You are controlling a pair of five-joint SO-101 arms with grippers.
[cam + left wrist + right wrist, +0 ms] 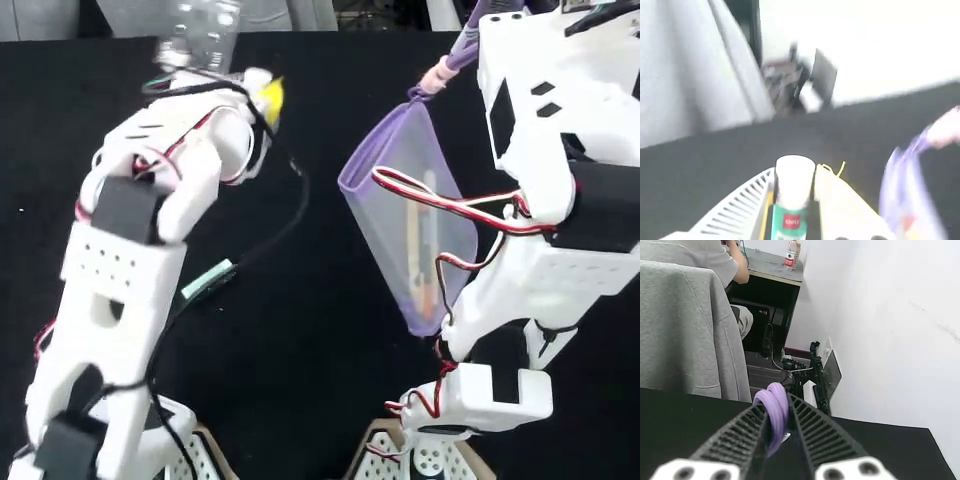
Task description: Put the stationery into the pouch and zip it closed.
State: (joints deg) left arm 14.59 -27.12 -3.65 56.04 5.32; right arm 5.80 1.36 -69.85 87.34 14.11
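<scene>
Two white arms stand over the black desk (300, 400), one at each side of the high view. At the right of that frame the right claw (776, 402) is clamped on a purple loop (772, 392), the strap at one corner of the pouch (400, 200). Its wrist view shows both ribbed black fingers (815, 435) pressed in, with the loop squeezed between them.

From that strap the pouch, translucent purple, hangs slanted in the centre right of the high view. Its strapped corner is toward the upper right, its thick-rimmed edge faces the upper left, and its far end is the lower one, beside the lower links of the right arm and above its base in the frame. I cannot tell whether that low end touches the desk. Several long pens (425, 270) lie lengthwise inside, gathered toward the lower end, one with an orange tip. Red and white wires (450, 205) from the right arm cross in front of the pouch.

At the left side, the left claw (796, 172) is closed on a white-capped tube (794, 187) with a green label, the cap poking out past the fingertips. The pouch shows as a purple blur at the lower right of the left wrist view, apart from the tube.

A pale green strip (207, 280) lies along a black cable (290, 215) on the desk, left of centre in the high view.
</scene>
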